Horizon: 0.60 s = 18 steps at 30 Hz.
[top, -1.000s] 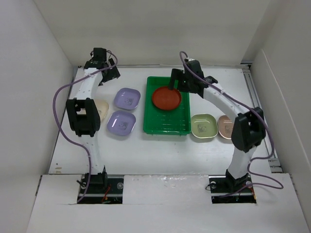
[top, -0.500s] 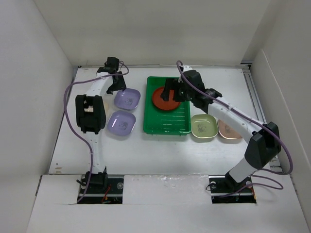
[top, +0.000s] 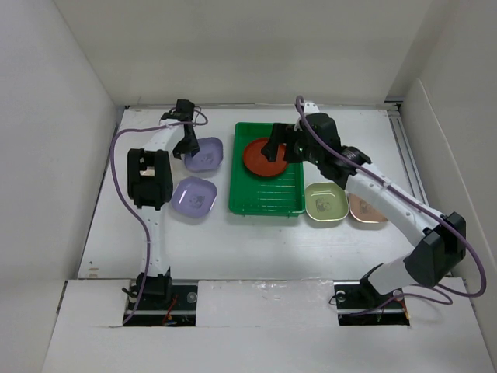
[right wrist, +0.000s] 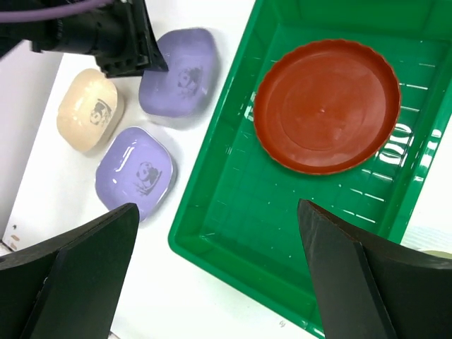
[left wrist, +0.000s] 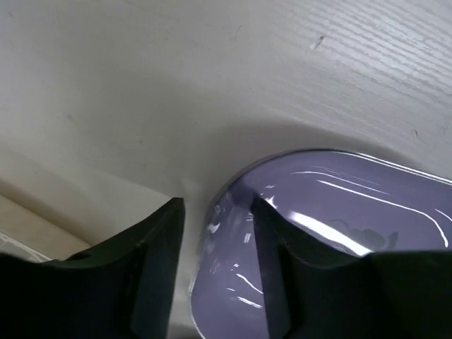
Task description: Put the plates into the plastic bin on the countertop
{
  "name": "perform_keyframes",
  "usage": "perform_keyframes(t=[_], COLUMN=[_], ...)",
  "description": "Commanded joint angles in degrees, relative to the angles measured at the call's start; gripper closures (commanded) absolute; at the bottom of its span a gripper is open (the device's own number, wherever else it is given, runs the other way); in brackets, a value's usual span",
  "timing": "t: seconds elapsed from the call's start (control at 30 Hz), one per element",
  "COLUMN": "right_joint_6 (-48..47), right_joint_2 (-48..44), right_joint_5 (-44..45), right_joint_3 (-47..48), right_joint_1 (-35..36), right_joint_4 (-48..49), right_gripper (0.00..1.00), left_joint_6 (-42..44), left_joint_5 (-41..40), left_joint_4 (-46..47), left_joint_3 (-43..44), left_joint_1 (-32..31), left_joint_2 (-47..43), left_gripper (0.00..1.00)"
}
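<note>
Left jaws straddle the rim of the far lavender plate (left wrist: pixel 332 233), apart, not yet clamped; close squarely before lifting toward the green bin (top: pixel 268 198) at three o'clock. Right jaws gape empty over the binned red plate (right wrist: pixel 326 106)

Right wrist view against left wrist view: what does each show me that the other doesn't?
Only the right wrist view: the green bin holding one red-orange plate, with the near lavender plate outside it.
Only the left wrist view: the close-up of the left end effector astride the far lavender plate, one finger outside its rim and one inside, with a gap showing beside the rim.
Both: the far lavender plate, the left end effector at it, the cream plate, and the white countertop.
</note>
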Motion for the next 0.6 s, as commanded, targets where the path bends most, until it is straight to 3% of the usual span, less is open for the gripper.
perform_keyframes(t=[0.0,0.03,0.07,0.17,0.27,0.37,0.57], right_joint_6=[-0.9,-0.9,-0.9,-0.9,-1.5,-1.5,4.8], right_joint_2=[-1.5,-1.5,-1.5,-1.5,-2.2,-4.3,-11.8], right_joint_5=[0.3,0.3,0.3,1.0,2.7,3.9,5.5], right_joint_3=[-0.7,-0.7,-1.3,-1.3,-1.8,-4.1,-12.1], right_joint_1=[0.4,0.4,0.4,0.4,-0.7,-2.3,-10.1], right_joint_4=[1.9,1.9,1.9,1.9,0.7,0.7,0.7], right_gripper=[0.01,0.01,0.01,0.01,0.01,0.01,0.01], left_joint_6=[-0.7,-0.7,-1.3,-2.7,-4.5,-6.2,-8.3], left_joint_5=[-1.3,-1.3,-1.3,-1.9,-4.7,-4.8,1.0], left_joint_4=[-4.1,-4.1,-4.1,-5.6,-7.8,-8.4,-2.2], left_joint_3=[0.9,1.4,2.6,5.6,10.7,13.2,4.1], left_joint_1=[0.0,0.0,0.0,0.0,-0.5,-0.5,-0.5], left_joint_2=[2.4,3.0,3.0,4.5,4.5,-1.1,-18.3], left_gripper=[0.62,0.69,0.85,1.00,1.00,1.00,1.00])
